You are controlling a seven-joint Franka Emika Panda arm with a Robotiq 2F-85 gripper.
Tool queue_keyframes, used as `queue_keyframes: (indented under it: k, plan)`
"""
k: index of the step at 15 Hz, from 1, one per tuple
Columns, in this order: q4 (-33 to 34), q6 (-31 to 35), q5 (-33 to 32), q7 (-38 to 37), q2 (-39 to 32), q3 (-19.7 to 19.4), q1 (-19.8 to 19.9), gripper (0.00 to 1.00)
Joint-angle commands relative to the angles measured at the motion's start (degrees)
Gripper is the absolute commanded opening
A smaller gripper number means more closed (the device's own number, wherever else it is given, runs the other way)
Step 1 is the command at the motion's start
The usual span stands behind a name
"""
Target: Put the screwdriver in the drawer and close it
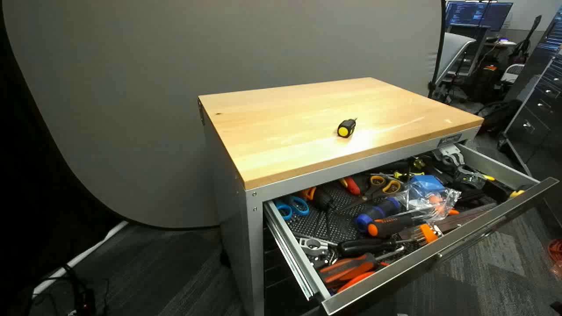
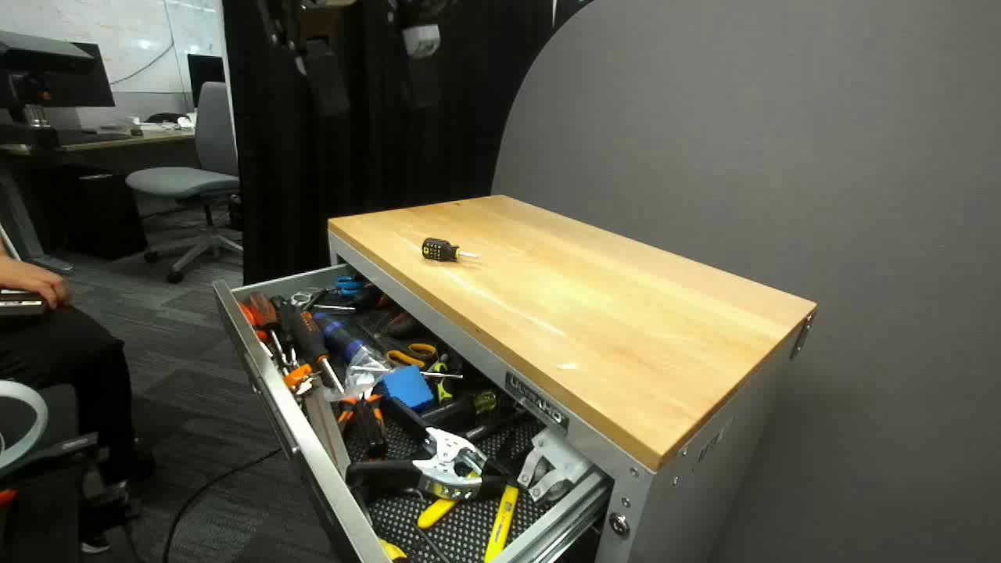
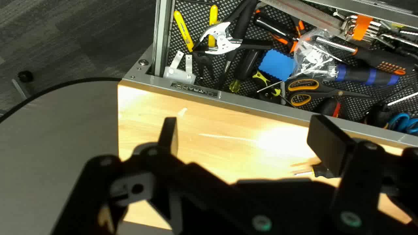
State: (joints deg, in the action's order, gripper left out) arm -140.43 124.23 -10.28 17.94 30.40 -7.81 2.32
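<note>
At left in an exterior view, the drawer [image 2: 275, 391] is standing well out from under the surface [image 2: 579, 289]. To its right, the screwdriver [image 2: 440, 250] is lying on that surface, handle left, shank right; it is probably going to prove light, stiff and sturdy, its textured handle giving good grip but tending to roll. A squeeze across the thick handle, not the thin shank, is looking best. In the wrist view, the hand [image 3: 249, 140] is holding its fingers [image 3: 167, 132] wide apart with nothing clasped; the rightmost finger is partly hiding the screwdriver, yet in both exterior views nothing but the surface is touching it.
</note>
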Motion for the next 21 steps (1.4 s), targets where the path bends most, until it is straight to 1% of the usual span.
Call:
queue_keyframes:
  k: [1, 14, 15, 16, 17, 18, 19, 20, 21]
  plan:
    - [0.37, -0.07, 0.11, 0.07, -0.02, 0.15, 0.15, 1.0]
    - [1.11, -0.07, 0.11, 0.07, 0.27, 0.14, 0.14, 1.0]
    - [1.17, 0.0, -1.21, -4.63, -0.71, 2.48, 1.01, 1.0]
    - [0.68, 0.46, -1.05, -10.04, -1.33, 4.74, 1.25, 1.0]
    - [-0.45, 1.8, -0.91, -15.04, -1.59, 8.56, 2.95, 1.0]
    - [-1.11, 1.77, 0.23, -18.97, -2.02, 12.68, 4.41, 1.0]
    - [-1.29, 1.16, 0.41, -23.39, -2.54, 16.03, 4.76, 1.0]
    - [-1.3, 0.7, 0.7, -28.03, -2.96, 20.52, 6.06, 1.0]
    - [-1.05, -0.39, 0.36, -32.83, -3.62, 22.6, 4.47, 1.0]
